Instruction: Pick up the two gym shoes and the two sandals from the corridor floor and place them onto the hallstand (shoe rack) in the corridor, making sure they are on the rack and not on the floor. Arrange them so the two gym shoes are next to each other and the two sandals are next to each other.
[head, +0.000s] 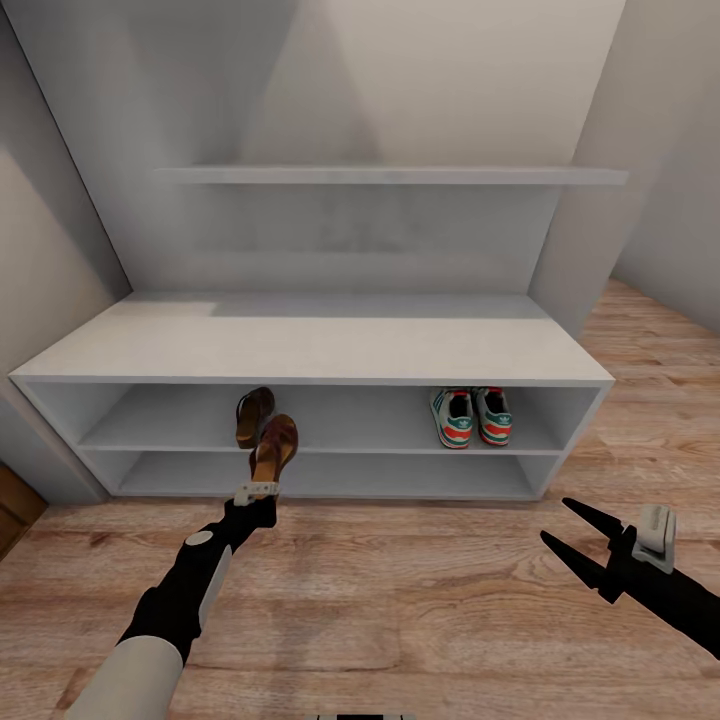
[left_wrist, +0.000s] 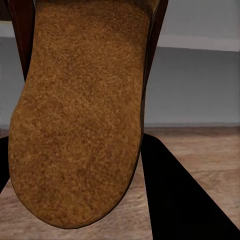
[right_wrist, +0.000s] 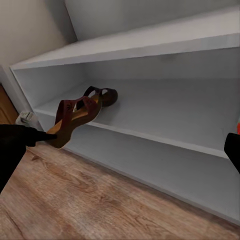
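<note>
Left gripper (head: 262, 497) is clamped on the heel of the second sandal (head: 274, 450), toe aimed at the rack (head: 310, 345), w/ the first sandal (head: 254, 414) already lying on the upper shelf. Both gym shoes (head: 471, 416) sit side by side on that shelf, further right. Right gripper (head: 580, 550) hangs spread and empty over the floor (head: 400, 610). Best play: slide the held sandal in level beside its mate, sole flat. It looks clear of the shelf edge, tho the angle's poor, so let go only once it's resting.
</note>
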